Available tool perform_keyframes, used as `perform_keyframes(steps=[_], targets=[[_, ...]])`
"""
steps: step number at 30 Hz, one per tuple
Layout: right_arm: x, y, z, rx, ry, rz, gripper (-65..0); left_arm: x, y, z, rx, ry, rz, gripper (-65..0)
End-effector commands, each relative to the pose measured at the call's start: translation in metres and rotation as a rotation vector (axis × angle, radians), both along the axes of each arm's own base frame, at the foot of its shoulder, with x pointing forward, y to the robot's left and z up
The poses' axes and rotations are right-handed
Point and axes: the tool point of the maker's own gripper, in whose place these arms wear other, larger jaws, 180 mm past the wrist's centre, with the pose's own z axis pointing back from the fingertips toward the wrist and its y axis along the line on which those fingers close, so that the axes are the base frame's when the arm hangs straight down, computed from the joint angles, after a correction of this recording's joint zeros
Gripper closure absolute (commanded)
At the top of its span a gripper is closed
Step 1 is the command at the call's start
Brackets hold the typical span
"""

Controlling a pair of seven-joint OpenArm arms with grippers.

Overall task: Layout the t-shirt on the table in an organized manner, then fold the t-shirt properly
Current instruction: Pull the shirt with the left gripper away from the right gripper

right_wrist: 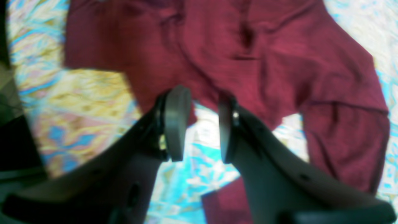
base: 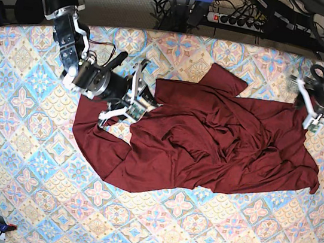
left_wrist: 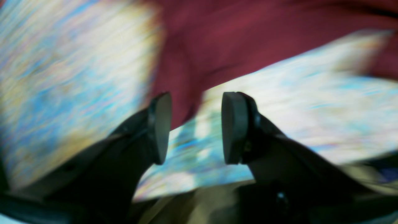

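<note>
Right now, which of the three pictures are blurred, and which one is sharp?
Left wrist view: heavy motion smear over the pastel tile-pattern table cloth and the dark maroon jersey t-shirt; only the left claw is crisp. Right wrist view: softly blurred, with a bright washed-out patch at upper right. Base view: sharp and evenly lit.

The left gripper [left_wrist: 196, 127] hangs with its jaws parted and nothing between its pads [left_wrist: 231, 130]. The right gripper [right_wrist: 199, 124] is also parted and empty, its arm reaching in low from the far side.
</note>
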Motion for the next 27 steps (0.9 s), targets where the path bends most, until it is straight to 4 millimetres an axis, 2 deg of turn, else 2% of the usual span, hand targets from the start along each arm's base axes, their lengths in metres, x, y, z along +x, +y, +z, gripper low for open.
perform_keyframes(steps=[1, 4, 8, 11, 13, 16, 18, 22, 27], targets=[[0.005, 0.0, 0.005, 0.02, -0.014, 0.0, -17.3, 0.0, 0.004, 0.006, 0.011, -0.007, 0.007, -26.9], [0.006, -0.004, -0.005, 0.009, 0.015, -0.012, -17.3, -0.007, -0.023, 0.0, -0.136, 0.026, -0.002, -26.9], [0.008, -0.004, -0.005, 0.026, 0.012, -0.016, -17.3, -0.016, -0.055, -0.013, -0.288, 0.061, 0.004, -27.1], [0.008, -0.005, -0.006, 0.027, 0.018, -0.019, -17.3, -0.021, -0.084, -0.032, -0.276, 0.114, -0.066, -27.1], [0.008, -0.005, -0.006, 0.027, 0.019, -0.018, -17.3, -0.018, -0.116, -0.042, -0.272, 0.112, -0.142, -27.1], [0.007, -0.004, -0.006, 0.027, 0.019, -0.017, -17.3, -0.022, -0.142, -0.059, -0.239, 0.139, -0.199, -27.1], [0.008, -0.004, -0.005, 0.028, 0.015, -0.016, -17.3, -0.019, -0.156, -0.062, -0.233, 0.137, -0.22, -27.1], [0.006, -0.005, -0.006, 0.025, 0.016, -0.015, -17.3, -0.017, -0.168, -0.071, -0.237, 0.144, -0.207, -27.1], [0.006, -0.006, -0.006, 0.024, 0.016, -0.017, -17.3, -0.013, -0.16, -0.086, -0.196, 0.167, -0.175, -27.1]])
